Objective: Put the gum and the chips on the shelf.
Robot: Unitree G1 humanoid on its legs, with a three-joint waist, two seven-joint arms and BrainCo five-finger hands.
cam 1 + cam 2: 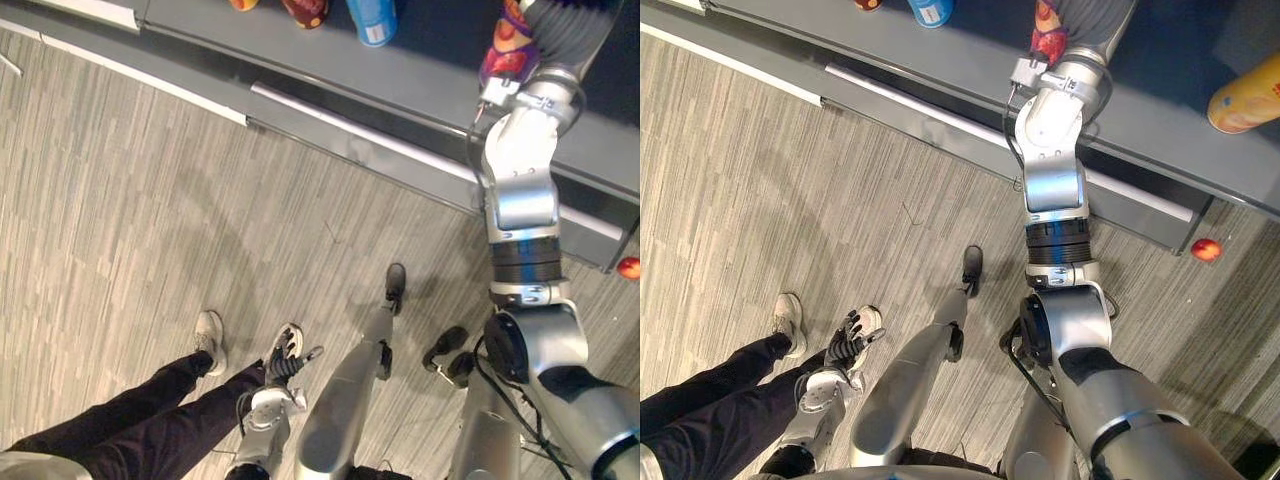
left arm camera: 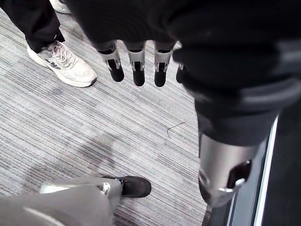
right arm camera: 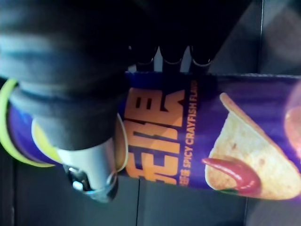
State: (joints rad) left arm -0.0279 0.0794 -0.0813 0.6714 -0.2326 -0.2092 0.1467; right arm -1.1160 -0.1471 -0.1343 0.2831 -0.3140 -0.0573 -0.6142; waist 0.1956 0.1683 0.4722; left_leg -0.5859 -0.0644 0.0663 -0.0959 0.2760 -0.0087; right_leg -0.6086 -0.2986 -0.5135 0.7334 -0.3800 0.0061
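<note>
A purple chips can point(image 3: 211, 136) with orange print lies across my right hand point(image 3: 70, 56), the fingers point(image 3: 172, 55) over one side and the thumb point(image 3: 91, 176) on the other. In the eye views that hand point(image 1: 1090, 20) is stretched out over the grey shelf point(image 1: 420, 85), with the chips can point(image 1: 510, 45) held just above the shelf's surface. My left hand point(image 1: 285, 360) hangs low beside me over the floor, its fingers point(image 2: 138, 66) straight and holding nothing.
On the shelf stand a blue can point(image 1: 372, 20), a red-orange item point(image 1: 308, 10) and a yellow can point(image 1: 1245, 95). A small red ball point(image 1: 1206, 249) lies on the floor by the shelf's base. A person's legs and white shoes point(image 1: 210, 340) are close to my left hand.
</note>
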